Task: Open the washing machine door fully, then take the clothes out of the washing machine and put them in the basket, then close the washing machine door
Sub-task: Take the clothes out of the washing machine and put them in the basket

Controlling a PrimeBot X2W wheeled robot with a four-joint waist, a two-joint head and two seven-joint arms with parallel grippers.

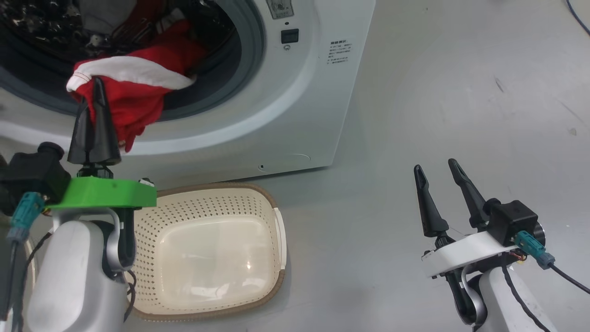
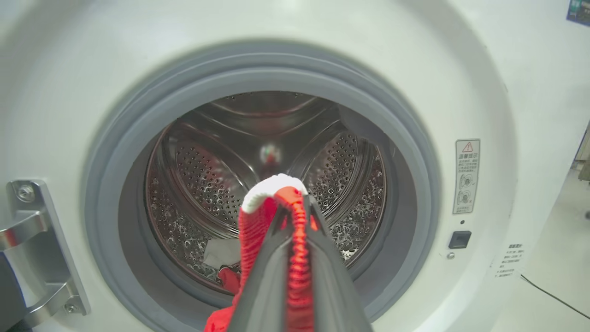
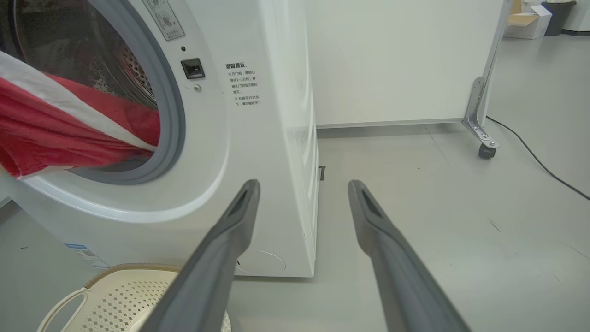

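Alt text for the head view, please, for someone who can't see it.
The left gripper is shut on the clothes, red fabric hanging partway out of the washing machine. The basket sits on the floor below, and the right gripper stands open at lower right.

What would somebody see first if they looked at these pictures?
The red clothes hang out of the washer's round opening, gripped by the shut left pincer. Next comes the empty cream basket on the floor just below. The right pincer is open at the lower right.
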